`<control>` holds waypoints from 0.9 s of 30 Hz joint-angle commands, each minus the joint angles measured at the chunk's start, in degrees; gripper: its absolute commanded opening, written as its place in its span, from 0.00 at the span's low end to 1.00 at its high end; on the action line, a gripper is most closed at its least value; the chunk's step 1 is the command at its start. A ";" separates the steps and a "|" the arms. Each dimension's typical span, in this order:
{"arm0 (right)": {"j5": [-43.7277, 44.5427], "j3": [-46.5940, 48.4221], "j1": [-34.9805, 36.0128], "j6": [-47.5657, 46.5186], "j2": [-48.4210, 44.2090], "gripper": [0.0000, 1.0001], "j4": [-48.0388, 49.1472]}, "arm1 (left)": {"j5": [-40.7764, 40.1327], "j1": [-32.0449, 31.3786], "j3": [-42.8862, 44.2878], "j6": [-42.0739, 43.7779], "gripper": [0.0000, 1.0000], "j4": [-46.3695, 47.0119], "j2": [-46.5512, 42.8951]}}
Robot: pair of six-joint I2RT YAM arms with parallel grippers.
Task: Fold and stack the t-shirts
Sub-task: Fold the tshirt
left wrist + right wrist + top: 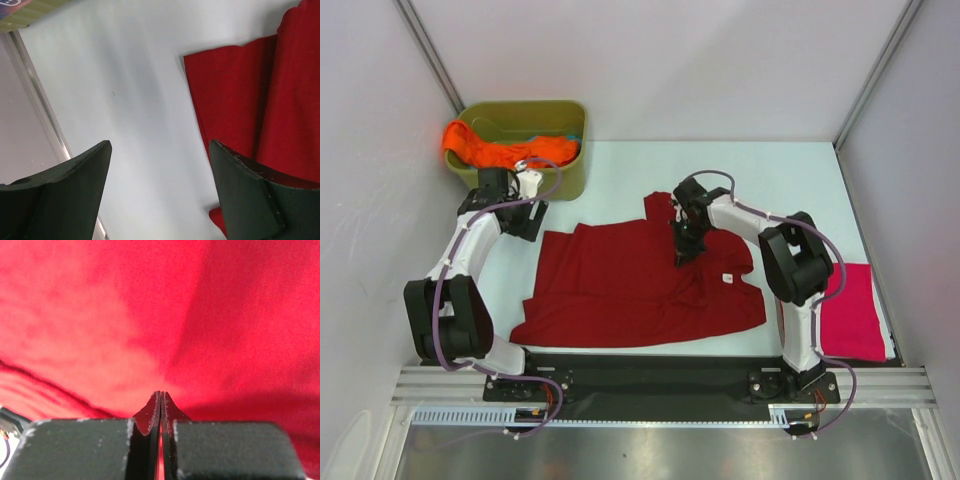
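The left claw [160,148], fingers apart, hangs over the bench [125,75] just left of the red shirt [620,285], which lies spread with its long axis left-to-right. The right claw [160,394], jaws together, sits on the shirt's far middle.

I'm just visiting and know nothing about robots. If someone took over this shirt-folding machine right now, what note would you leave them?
Left fingers: open, empty, above bare table beside the dark red t-shirt.
Right fingers: shut, pinching the dark red t-shirt.
Things: dark red t-shirt lies spread and rumpled mid-table. Magenta-pink t-shirt lies flat at the right edge. Orange t-shirt hangs over the olive tub.
Done: the magenta-pink t-shirt looks folded.
Left: fold the red, fetch and fold the orange, stack all three.
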 commanded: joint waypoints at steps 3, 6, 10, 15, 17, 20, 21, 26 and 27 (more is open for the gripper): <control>3.07 8.69 -2.82 -0.75 -3.30 0.04 -3.17 | 1.51 0.46 3.15 0.59 0.83 -1.68 -1.14; 4.05 4.23 -7.13 0.66 -8.93 0.09 -4.23 | 5.91 -2.69 6.06 -1.52 0.75 -4.68 -0.79; 9.41 -10.61 -14.68 3.64 -18.50 0.36 -4.85 | 6.53 -16.46 6.51 -0.39 0.77 -5.04 -2.02; 17.49 -25.64 -19.44 9.01 -31.59 0.58 -6.17 | 3.74 -23.72 7.03 -0.81 0.80 -2.69 0.87; 18.29 -28.82 -21.81 9.53 -33.63 0.59 -4.95 | 1.80 -20.56 7.30 -3.88 0.80 -0.14 3.67; 16.90 -33.05 -23.83 9.62 -34.26 0.58 -1.61 | -2.77 -15.81 8.62 -6.44 0.79 3.48 8.85; 16.37 -34.88 -23.93 9.80 -33.73 0.58 -0.99 | -3.48 -14.85 9.14 -6.97 0.79 4.18 10.27; 13.81 -38.76 -23.40 12.26 -33.82 0.56 2.61 | -9.02 -9.65 7.66 -8.55 0.78 7.52 17.57; 13.81 -39.12 -23.40 12.35 -33.99 0.55 2.97 | -8.59 -9.39 7.04 -8.29 0.78 8.83 18.19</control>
